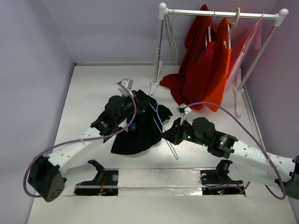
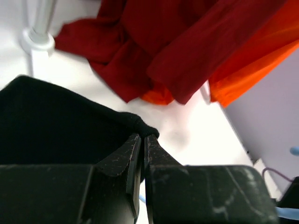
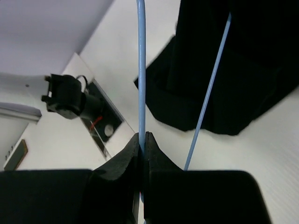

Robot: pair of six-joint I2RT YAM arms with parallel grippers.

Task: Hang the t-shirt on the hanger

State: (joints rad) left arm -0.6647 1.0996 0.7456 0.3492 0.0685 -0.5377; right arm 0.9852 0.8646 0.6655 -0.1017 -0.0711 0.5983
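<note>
The black t-shirt (image 1: 138, 131) hangs bunched from my left gripper over the white table, mid-left. The thin light-blue hanger (image 1: 161, 125) slants across the shirt's right side, its lower end sticking out toward the near edge. My left gripper (image 1: 141, 99) is at the shirt's far edge. In the left wrist view it (image 2: 143, 136) is shut on a fold of the t-shirt (image 2: 65, 126). My right gripper (image 1: 169, 135) is beside the shirt's right hem. In the right wrist view it (image 3: 143, 136) is shut on one wire of the hanger (image 3: 141, 70), with the t-shirt (image 3: 233, 65) behind.
A white clothes rack (image 1: 219, 13) stands at the back right with red garments (image 1: 198, 70), an orange one (image 1: 223, 74) and a pink one (image 1: 247, 44), some trailing onto the table. The rack's foot (image 1: 154, 86) is just beyond the shirt. Lilac walls close both sides.
</note>
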